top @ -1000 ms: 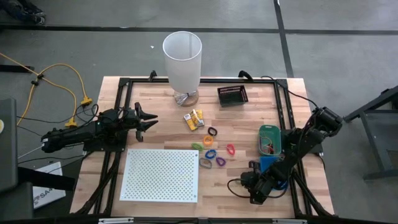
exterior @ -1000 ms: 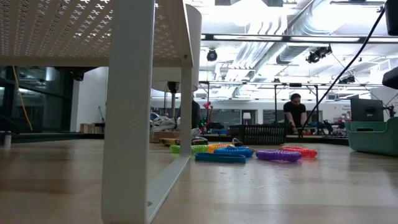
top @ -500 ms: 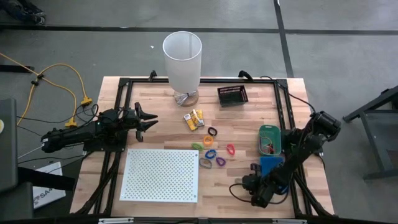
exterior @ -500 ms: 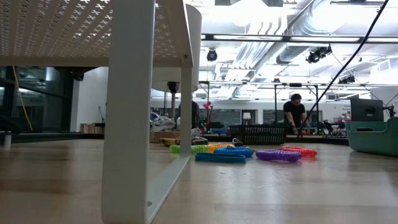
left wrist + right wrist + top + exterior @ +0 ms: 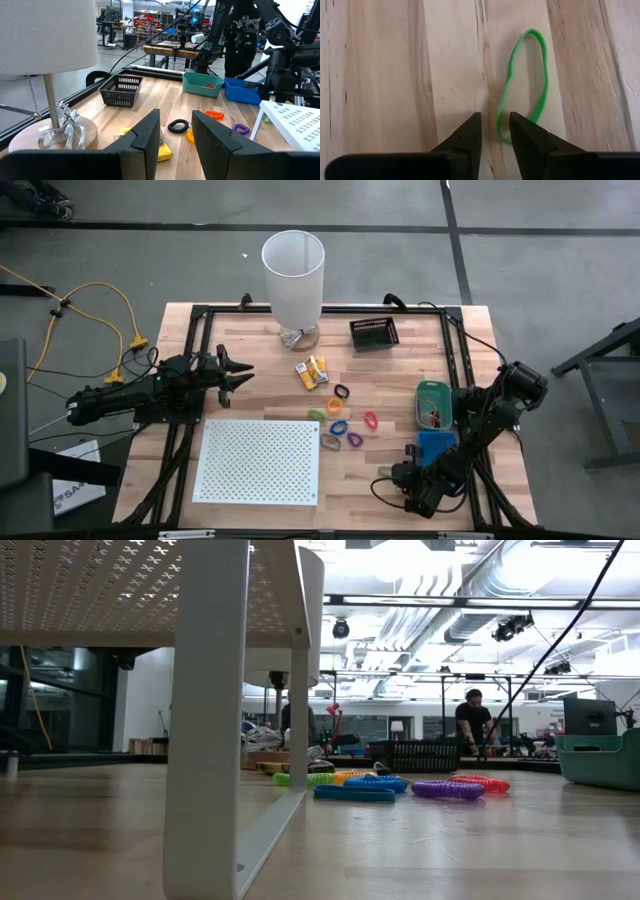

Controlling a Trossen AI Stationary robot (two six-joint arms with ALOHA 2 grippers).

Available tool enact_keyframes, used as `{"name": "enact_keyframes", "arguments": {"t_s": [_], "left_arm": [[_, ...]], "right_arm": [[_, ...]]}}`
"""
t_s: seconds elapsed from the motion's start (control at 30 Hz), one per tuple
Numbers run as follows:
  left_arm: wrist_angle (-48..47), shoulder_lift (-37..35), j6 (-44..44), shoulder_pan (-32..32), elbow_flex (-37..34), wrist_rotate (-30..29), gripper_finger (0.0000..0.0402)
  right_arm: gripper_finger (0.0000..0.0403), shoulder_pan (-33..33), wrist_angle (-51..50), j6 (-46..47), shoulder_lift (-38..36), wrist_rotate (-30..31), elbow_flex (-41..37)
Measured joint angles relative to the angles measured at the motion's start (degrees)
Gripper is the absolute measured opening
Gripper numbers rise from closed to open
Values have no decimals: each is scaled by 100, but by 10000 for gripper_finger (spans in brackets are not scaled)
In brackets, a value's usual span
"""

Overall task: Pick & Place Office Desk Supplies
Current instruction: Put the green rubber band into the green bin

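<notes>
As the right arm swung back toward the near right corner of the surface (image 5: 400, 390), its gripper (image 5: 494, 131) hung low over a thin green rubber band (image 5: 524, 80).

Compared with a second before, the right gripper had shifted slightly nearer and rightward, settling above the band, which lay flat on bare wood, one end between the fingers, well apart from the cluster of coloured loops (image 5: 345, 425) at mid-surface. Its fingers stood a little apart and gripped nothing; the band was not yet lifted, so the pick looked about to begin. The left gripper (image 5: 240, 373) waited unmoved at the far left, fingers parted and empty, pointing toward the yellow-orange packets (image 5: 312, 372). The loops, packets and black coiled loop remained loose on the surface.
</notes>
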Motion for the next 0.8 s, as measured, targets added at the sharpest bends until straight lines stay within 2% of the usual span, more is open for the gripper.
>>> {"name": "enact_keyframes", "arguments": {"t_s": [0.47,0.8], "left_arm": [[0,0,0,2,0,0,108],[0,1,0,1,0,0,108]], "right_arm": [[8,0,1,0,5,-2,-2],[3,-3,-23,-2,-83,88,-21]]}}
